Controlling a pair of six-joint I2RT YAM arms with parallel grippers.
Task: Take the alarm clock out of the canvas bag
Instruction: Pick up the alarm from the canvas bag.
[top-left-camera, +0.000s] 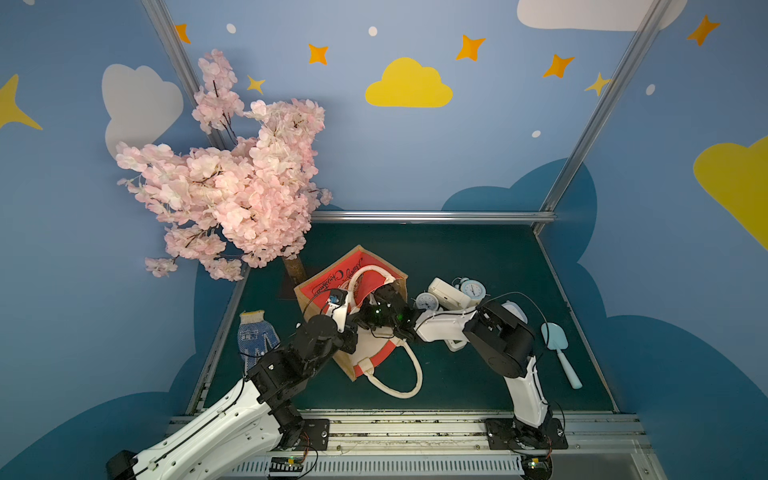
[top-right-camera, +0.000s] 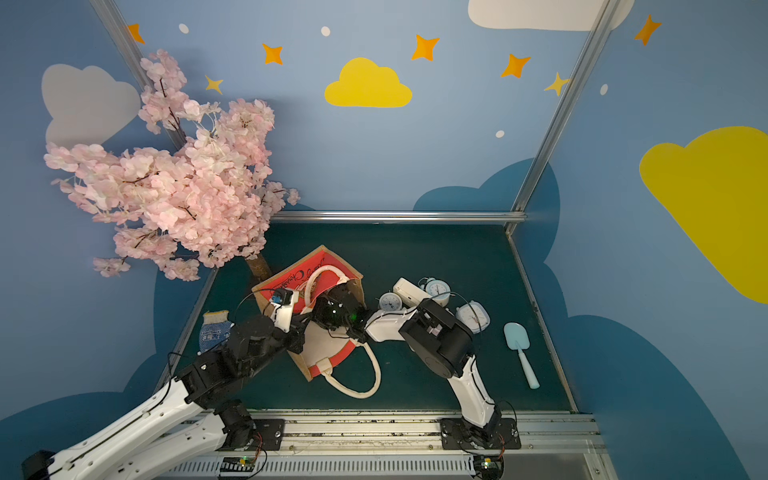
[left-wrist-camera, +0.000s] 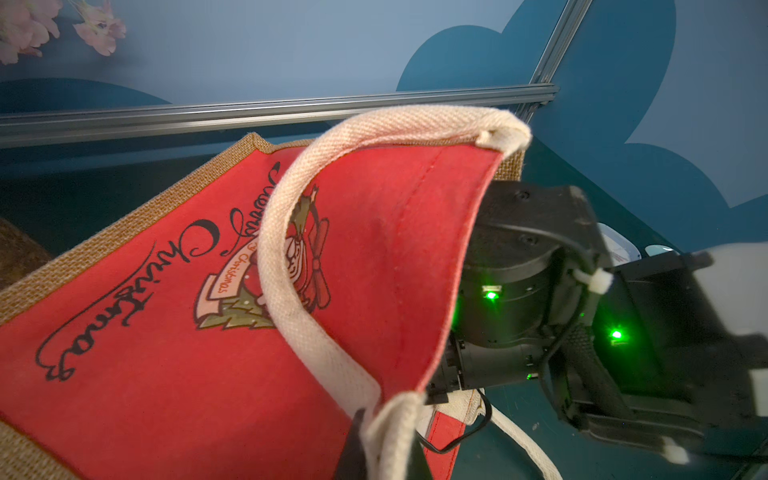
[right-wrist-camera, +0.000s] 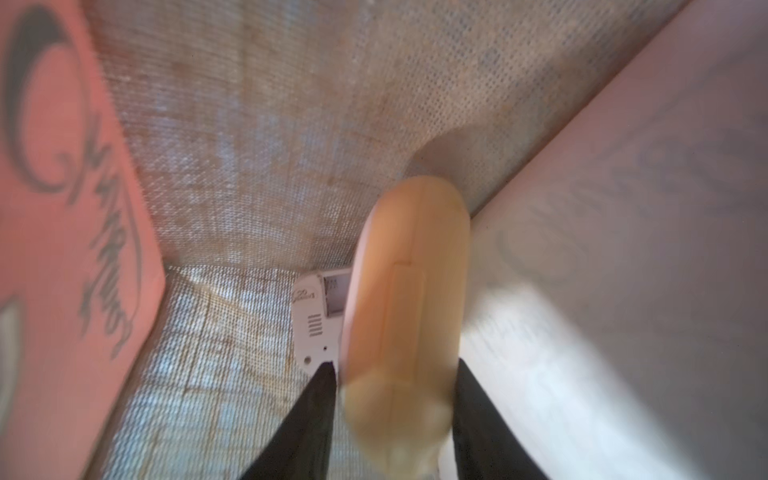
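grasping step: left pincer (left-wrist-camera: 384, 449) clenched on the handle (left-wrist-camera: 282, 249) of the canvas bag (left-wrist-camera: 145, 340), right pincer (right-wrist-camera: 395, 365) deep inside, its fingers (right-wrist-camera: 307, 419) flanking what seems the tan alarm clock (right-wrist-camera: 407, 270), grip unclear; next it should pinch firmly and withdraw.

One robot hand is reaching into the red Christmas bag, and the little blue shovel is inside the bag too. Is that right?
Not quite. The right gripper does reach into the canvas bag, but the blue shovel is not inside it. It lies out on the table, past the right arm and well apart from the bag. Both top views show this.
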